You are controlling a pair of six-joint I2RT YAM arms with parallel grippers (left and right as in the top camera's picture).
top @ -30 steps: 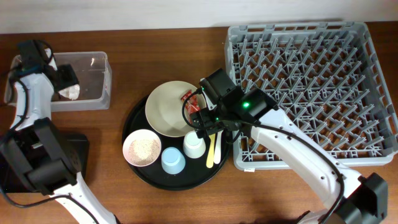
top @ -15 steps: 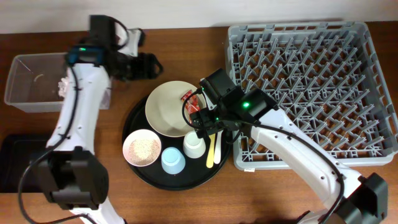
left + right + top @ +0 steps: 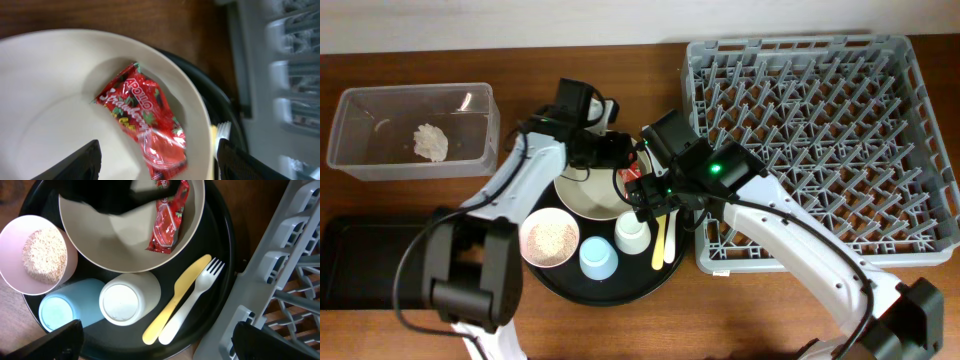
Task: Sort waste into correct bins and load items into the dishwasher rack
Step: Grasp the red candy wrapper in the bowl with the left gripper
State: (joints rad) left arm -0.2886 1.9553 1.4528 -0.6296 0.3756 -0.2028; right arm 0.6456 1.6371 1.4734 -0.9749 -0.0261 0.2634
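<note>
One grey dishwasher rack (image 3: 820, 130) takes the right side of the table (image 3: 520, 60), and one round black tray (image 3: 620, 290) lies just beside it. Two bins stand at the left: the clear tub (image 3: 380, 120) and the shallow black tray (image 3: 350, 270). On the round black tray are one cream plate (image 3: 585, 195), one pink bowl (image 3: 523, 238) of grains (image 3: 552, 238) and two cups — a light blue cup (image 3: 598, 258) and a white cup (image 3: 632, 235). One fork (image 3: 186, 311) and one knife (image 3: 172, 302) lie there side by side. One red wrapper (image 3: 142, 120) lies on the plate, and one tissue (image 3: 430, 142) lies in the clear tub. The wrist views show the jaws: the left gripper (image 3: 157, 160) is spread wide just over the wrapper, and the right gripper (image 3: 157, 347) is likewise apart above the round black tray. The bins and the tissue appear overhead alone.
</note>
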